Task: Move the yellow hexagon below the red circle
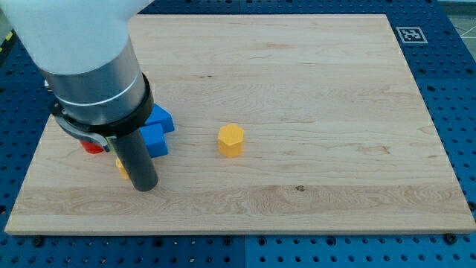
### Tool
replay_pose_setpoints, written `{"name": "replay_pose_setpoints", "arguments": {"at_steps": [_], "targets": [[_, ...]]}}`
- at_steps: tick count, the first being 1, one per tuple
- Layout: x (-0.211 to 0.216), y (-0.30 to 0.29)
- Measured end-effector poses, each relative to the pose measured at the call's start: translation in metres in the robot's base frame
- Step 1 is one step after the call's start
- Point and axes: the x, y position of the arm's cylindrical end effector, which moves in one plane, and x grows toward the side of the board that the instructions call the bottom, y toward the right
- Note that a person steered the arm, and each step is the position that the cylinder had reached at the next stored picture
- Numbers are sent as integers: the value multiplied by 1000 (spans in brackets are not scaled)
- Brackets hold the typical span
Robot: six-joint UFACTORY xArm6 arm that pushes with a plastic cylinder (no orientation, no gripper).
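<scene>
The yellow hexagon [231, 140] stands alone near the middle of the wooden board [312, 89]. A red block [92, 147], mostly hidden by the arm, shows at the view's left; its shape cannot be made out. My tip [145, 187] rests on the board at the lower left, well to the left of the yellow hexagon and just right of and below the red block. A second yellow block [120, 167] peeks out right beside the rod on its left side.
Two blue blocks [157, 139] [160, 118] lie together just right of the rod, between it and the yellow hexagon. The large arm body [85, 59] covers the board's upper left. A fiducial tag [410, 34] sits at the top right corner.
</scene>
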Motion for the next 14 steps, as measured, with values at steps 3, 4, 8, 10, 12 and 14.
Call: {"name": "replay_pose_setpoints", "arguments": {"at_steps": [3,4,8,10,12,14], "targets": [[-20,23],[-27,54],[-4,142],[-66,194],[-84,165],[-72,145]]}}
